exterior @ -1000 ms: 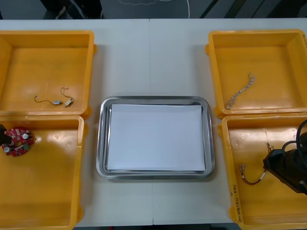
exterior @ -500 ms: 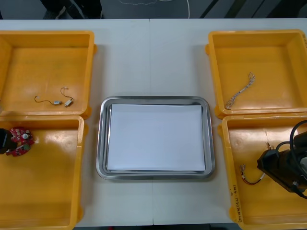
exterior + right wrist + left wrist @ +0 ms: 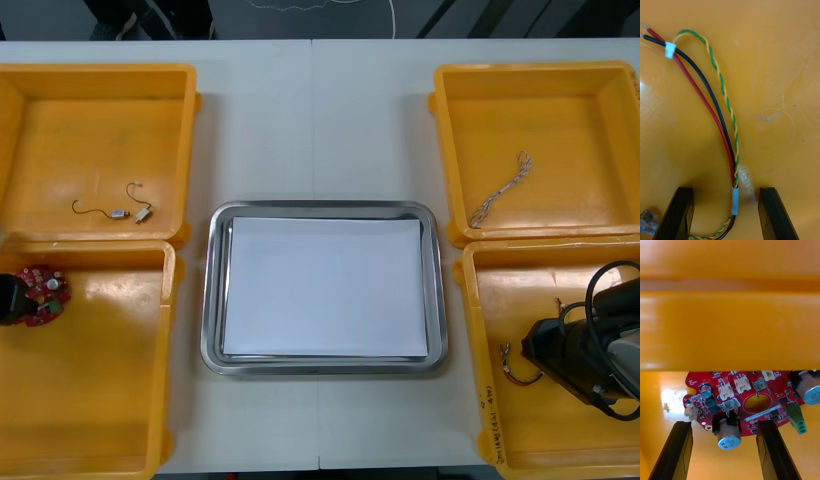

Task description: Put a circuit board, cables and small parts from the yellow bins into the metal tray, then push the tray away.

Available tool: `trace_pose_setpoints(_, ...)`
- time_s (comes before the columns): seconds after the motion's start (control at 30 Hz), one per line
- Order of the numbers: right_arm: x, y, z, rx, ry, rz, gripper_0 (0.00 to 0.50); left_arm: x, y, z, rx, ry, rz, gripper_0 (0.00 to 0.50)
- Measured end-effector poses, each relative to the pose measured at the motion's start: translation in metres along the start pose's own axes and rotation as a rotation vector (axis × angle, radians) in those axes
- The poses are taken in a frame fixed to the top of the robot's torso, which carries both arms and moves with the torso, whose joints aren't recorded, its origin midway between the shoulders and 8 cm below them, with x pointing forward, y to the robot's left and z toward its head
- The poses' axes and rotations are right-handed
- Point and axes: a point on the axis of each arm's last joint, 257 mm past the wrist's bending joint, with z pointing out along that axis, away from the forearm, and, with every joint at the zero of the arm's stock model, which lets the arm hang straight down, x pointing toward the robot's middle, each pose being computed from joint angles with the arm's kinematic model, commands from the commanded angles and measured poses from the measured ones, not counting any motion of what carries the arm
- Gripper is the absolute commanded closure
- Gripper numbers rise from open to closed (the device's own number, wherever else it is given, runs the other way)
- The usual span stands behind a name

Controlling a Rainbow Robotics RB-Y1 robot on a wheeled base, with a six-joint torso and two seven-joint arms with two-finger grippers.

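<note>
Straddling the cable (image 3: 734,198), right gripper (image 3: 726,193) stands wide; left gripper (image 3: 724,425), equally wide, meets circuit board (image 3: 752,397) beside bin wall (image 3: 730,330).

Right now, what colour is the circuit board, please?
The circuit board is red; left wrist view shows best.

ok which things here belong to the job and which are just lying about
Job:
circuit board between the open fingers of the left gripper, near left yellow bin
red, black and green-yellow cable between the open fingers of the right gripper, near right yellow bin
twisted cable
small metal parts
metal tray

Lying about:
white cord beyond the table's far edge
</note>
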Motion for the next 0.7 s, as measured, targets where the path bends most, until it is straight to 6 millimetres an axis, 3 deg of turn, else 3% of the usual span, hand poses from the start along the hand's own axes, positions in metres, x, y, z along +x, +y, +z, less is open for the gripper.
trace_pose_setpoints(0.17,-0.0001,0.0006,0.0007,-0.002,-0.002,-0.002,0.000,0.0026,-0.0010,0.0022,0.001,0.008,0.002,0.000)
trace_pose_setpoints(0.23,-0.0001,0.0006,0.0007,-0.002,-0.002,-0.002,0.093,0.0031,-0.0010,0.0027,0.001,0.010,0.002,0.053)
trace_pose_setpoints(0.27,-0.0003,0.0013,0.0008,-0.005,-0.003,-0.002,0.234,0.0034,-0.0011,0.0031,0.002,0.011,0.002,0.141)
trace_pose_setpoints(0.3,-0.0006,0.0025,0.0008,-0.008,-0.005,-0.002,0.331,0.0036,-0.0012,0.0034,0.002,0.011,0.003,0.267)
trace_pose_setpoints(0.37,-0.0005,0.0035,0.0008,-0.011,-0.005,-0.003,0.372,0.0039,-0.0016,0.0040,0.002,0.013,0.004,0.390)
trace_pose_setpoints(0.4,-0.0003,0.0037,0.0009,-0.011,-0.004,-0.003,0.379,0.0039,-0.0016,0.0041,0.002,0.013,0.004,0.422)
trace_pose_setpoints(0.5,0.0002,0.0037,0.0011,-0.011,-0.003,-0.004,0.496,0.0035,-0.0016,0.0041,0.002,0.011,0.005,0.485)
trace_pose_setpoints(0.7,-0.0001,0.0035,0.0024,-0.012,-0.002,-0.001,0.500,0.0035,-0.0016,0.0041,0.002,0.011,0.005,0.500)
